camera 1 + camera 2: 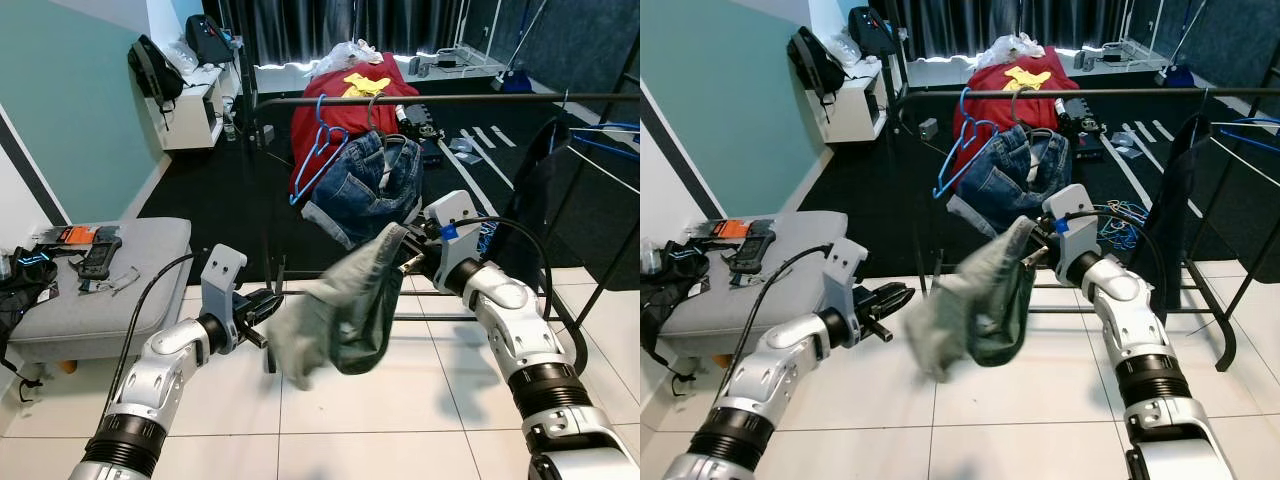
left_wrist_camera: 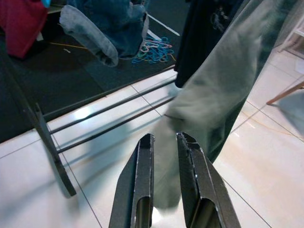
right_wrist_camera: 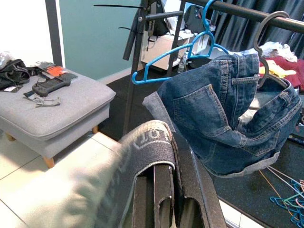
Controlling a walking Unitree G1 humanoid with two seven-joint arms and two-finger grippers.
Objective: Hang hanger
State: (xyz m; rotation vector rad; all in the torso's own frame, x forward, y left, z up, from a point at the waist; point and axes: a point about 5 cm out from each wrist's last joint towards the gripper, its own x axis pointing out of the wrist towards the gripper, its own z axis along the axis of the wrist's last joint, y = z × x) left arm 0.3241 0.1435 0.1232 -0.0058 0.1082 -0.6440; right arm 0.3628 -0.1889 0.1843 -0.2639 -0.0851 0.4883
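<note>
Right gripper (image 1: 412, 262): jaws pinching the waistband of grey-green trousers (image 1: 340, 315), held up in front of the rack (image 1: 440, 100)
Trousers: hang from the right gripper, blurred, above the white tiled floor (image 1: 400, 420)
Left gripper (image 1: 272, 302): jaws pressed nearly together with a thin gap, holding nothing, just beside the trousers' lower left edge
Hanger: a dark one (image 3: 266, 42) on the rack's bar carries folded jeans (image 1: 370, 185); whether the trousers are on a hanger cannot be told
Blue hanger (image 1: 318, 150): bare, hooked on the bar beside the jeans
Rack's right end: dark garment (image 1: 535, 200) hanging
Ottoman (image 1: 100, 290): grey, at the left, with a handheld device (image 1: 98, 255) and small items on top
Floor beyond rack: red cloth heap (image 1: 345, 95), loose coloured hangers (image 2: 154, 50)
</note>
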